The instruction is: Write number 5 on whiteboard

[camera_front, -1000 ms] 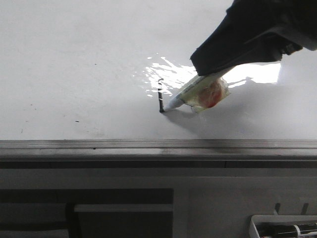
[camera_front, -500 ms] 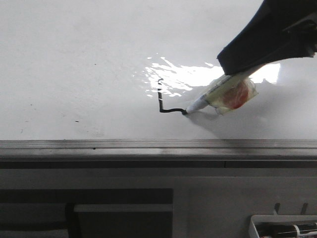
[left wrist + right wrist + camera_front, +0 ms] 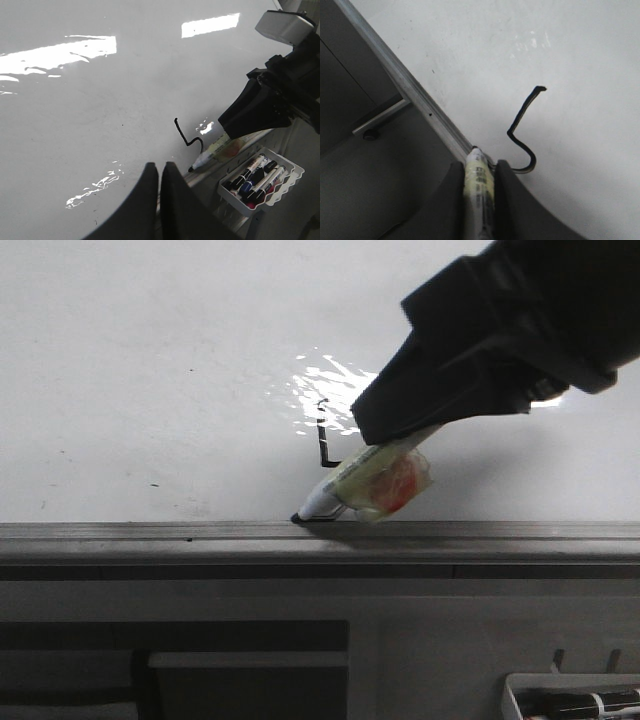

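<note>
Two hands | right hand (image 3: 479, 172) grips marker (image 3: 362, 486) | left hand (image 3: 160, 172) closed | number 5 (image 3: 523, 131) hook part-hidden

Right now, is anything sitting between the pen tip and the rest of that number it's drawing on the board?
Nothing visible. The marker, held in the right gripper, has its tip down at the whiteboard's grey rail, beside the unfinished number 5. Only bare white board lies around the line.
</note>
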Tool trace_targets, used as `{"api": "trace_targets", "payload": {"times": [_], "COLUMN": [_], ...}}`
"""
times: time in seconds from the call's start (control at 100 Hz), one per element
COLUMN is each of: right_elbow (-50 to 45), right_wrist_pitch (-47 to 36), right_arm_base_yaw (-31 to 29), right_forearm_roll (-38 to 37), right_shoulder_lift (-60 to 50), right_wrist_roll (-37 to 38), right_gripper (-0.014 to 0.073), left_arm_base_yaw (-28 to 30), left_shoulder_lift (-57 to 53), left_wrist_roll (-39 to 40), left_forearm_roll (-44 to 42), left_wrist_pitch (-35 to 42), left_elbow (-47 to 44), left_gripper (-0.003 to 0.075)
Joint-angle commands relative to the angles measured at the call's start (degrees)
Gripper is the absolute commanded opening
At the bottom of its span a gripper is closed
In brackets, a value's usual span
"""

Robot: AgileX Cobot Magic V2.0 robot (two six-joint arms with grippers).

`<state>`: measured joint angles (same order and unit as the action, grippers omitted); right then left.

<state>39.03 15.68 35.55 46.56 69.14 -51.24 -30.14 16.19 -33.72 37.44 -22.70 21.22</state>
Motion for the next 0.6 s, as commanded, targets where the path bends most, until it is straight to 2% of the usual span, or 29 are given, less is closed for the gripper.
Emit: {"api": "trace_targets", "payload": {"times": [0.0, 0.23, 0.36, 0.59], "right_elbow": [1.90, 2.85, 2.85, 2.85], "right_wrist_pitch": [-3.70, -4.90, -8.86, -8.84], "right_arm_base_yaw": [-0.34, -0.07, -0.43, -2.93], "right_forearm_roll": [-1.40, -1.60, -1.96, -1.96], "right_shoulder_lift": [-1.14, -9.66, -9.64, -6.75], "right_wrist_roll": [-0.19, -0.19, -0.19, -0.19], "right_gripper": [-0.0040, -0.0040, -0.0040, -0.0040], "left_arm_base_yaw": [0.16, 0.16, 0.16, 0.16], "left_shoulder_lift": [0.41, 0.41, 0.52, 0.52], "left_wrist_roll": [0.46, 0.37, 0.23, 0.23], "left_forearm_roll": [1.45, 1.45, 1.45, 1.13], "left_wrist_pitch": [3.96, 3.99, 4.11, 4.21], "left_elbow": [1.60, 1.60, 1.60, 1.60], "left_gripper": [-0.0020, -0.0020, -0.0020, -0.0020]}}
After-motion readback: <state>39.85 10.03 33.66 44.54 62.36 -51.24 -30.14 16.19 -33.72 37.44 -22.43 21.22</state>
